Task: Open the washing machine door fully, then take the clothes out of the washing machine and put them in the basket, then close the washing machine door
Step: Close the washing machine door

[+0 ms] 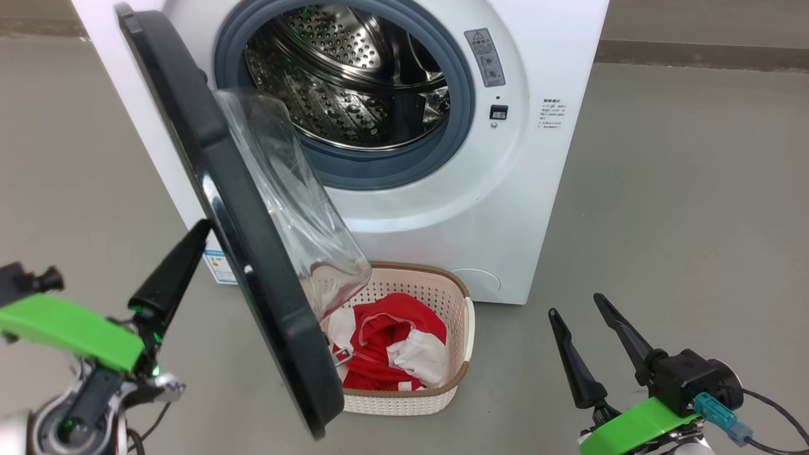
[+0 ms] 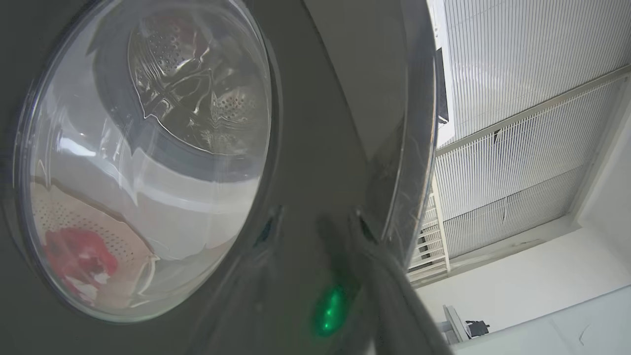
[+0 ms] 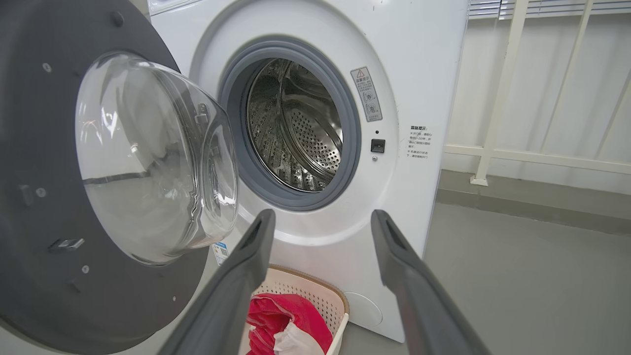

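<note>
Now the last step is in hand, I think: closing the washing machine door. The clothes lie in the basket, a red heap with white parts, and the basket stands on the floor just in front of the washing machine. The drum looks empty, as far as the views see into it. The door is swung out on the robot's left side, and in the head view its glass bowl overlaps the left part of the basket; whether they touch I cannot tell.

The left gripper is at the outer face of the door, one dark finger pointing up close to the black rim. In the left wrist view its fingers are blurred against the glossy face, but its jaws stand about half open. The right gripper hovers low at the right, well apart from the machine, its jaws wide apart and empty.

The next move calls for a steady push of the left arm on the outer face, so that the door swings toward the grey rubber ring and the bowl enters the opening. The push should end firmly enough for the latch to catch. One risk: the bowl may brush the basket on its way.
</note>
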